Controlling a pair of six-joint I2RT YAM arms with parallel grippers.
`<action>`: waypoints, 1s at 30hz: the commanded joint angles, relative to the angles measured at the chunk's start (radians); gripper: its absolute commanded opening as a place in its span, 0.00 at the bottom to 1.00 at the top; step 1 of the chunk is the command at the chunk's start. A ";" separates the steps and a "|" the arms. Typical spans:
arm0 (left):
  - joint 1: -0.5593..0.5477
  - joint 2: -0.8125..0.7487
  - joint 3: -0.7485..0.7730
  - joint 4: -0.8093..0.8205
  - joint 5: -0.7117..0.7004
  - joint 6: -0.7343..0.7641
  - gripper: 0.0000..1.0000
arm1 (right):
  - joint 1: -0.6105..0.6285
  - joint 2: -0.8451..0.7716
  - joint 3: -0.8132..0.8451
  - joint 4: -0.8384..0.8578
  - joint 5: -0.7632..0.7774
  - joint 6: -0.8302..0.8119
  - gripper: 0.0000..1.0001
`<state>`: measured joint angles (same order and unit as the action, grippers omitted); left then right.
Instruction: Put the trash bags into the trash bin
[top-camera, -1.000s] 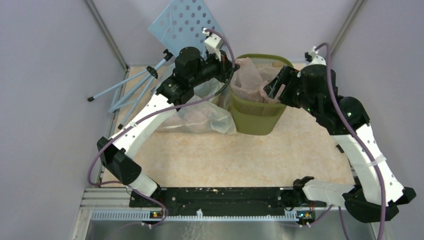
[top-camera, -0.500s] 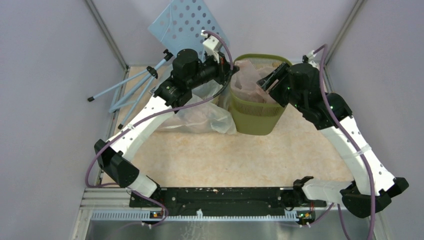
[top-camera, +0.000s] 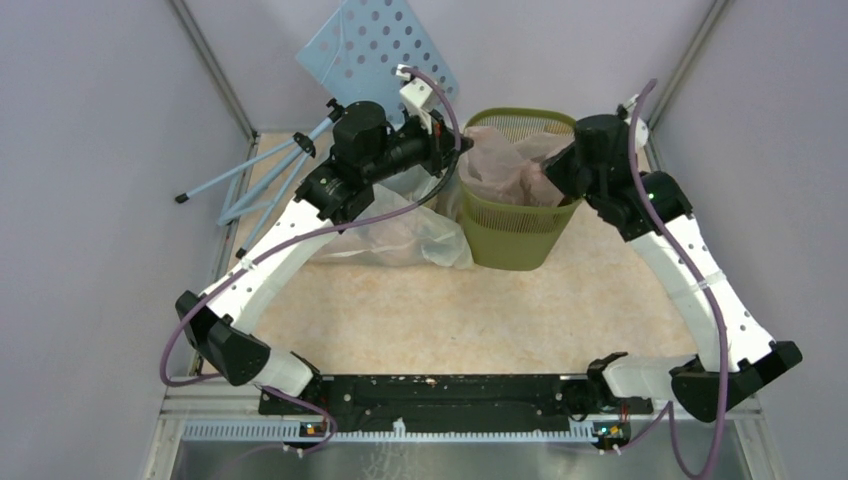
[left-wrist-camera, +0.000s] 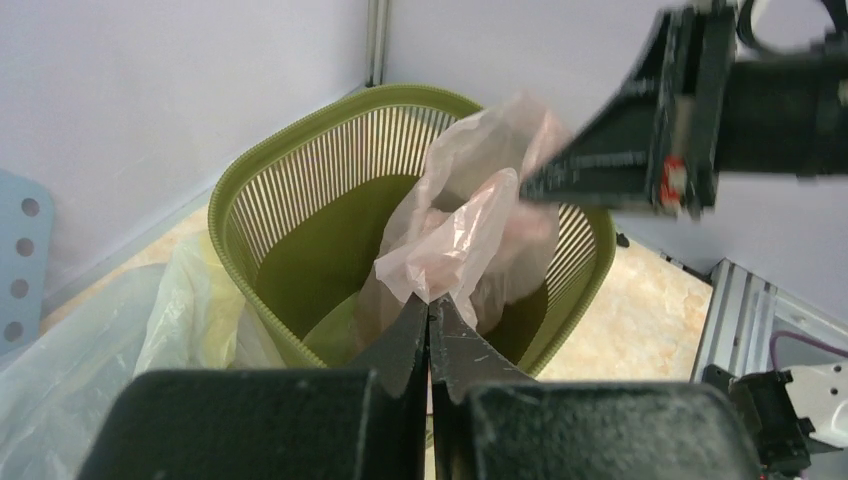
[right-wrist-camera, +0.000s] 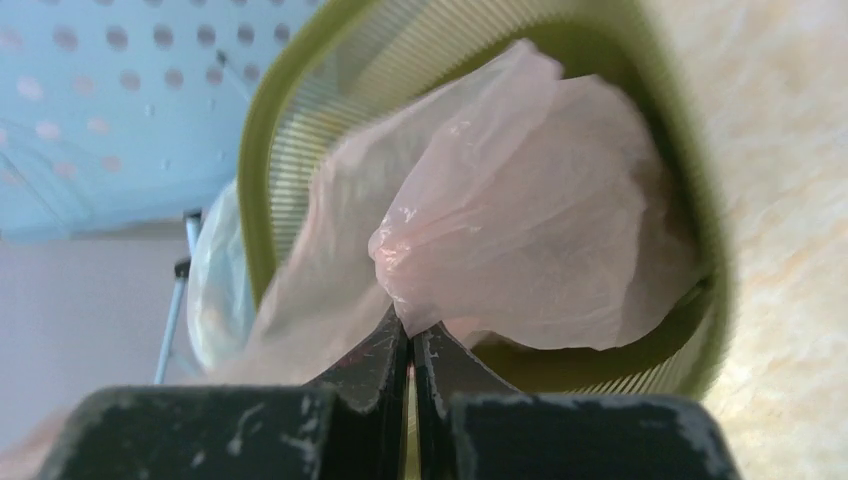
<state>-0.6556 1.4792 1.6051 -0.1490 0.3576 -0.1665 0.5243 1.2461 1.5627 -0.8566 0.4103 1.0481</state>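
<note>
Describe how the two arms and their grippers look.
The left arm and right arm both have white links dotted with small holes, black joints, and a purple cable trailing along each. The left gripper and right gripper have black, wedge-shaped fingers; the right one's look scuffed.

Far left corner for you: the pale blue perforated board (top-camera: 375, 50) sits tilted near the back wall, round holes showing plainly from above. Just nearer, its light blue tripod legs (top-camera: 265, 170) splay toward the left wall, one black-tipped leg reaching past the edge of the beige marbled bench (top-camera: 480, 310). Along the near edge runs a black rail (top-camera: 440, 392), with a ribbed silver strip (top-camera: 400, 430) right beside it. A grey metal post (top-camera: 215, 70) climbs the back left corner, another on the right
</note>
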 joint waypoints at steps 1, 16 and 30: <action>0.003 -0.069 0.000 -0.060 -0.004 0.115 0.00 | -0.133 -0.010 0.119 -0.022 -0.086 -0.186 0.00; 0.013 -0.077 0.059 -0.152 -0.377 0.211 0.00 | -0.424 0.048 0.316 -0.205 -0.165 -0.466 0.00; 0.039 -0.009 0.057 -0.005 -0.372 0.241 0.00 | -0.536 0.183 0.353 -0.049 -0.406 -0.623 0.00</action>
<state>-0.6266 1.4345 1.6215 -0.2695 -0.0784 0.0593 0.0162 1.3853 1.8423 -0.9928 0.0952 0.4709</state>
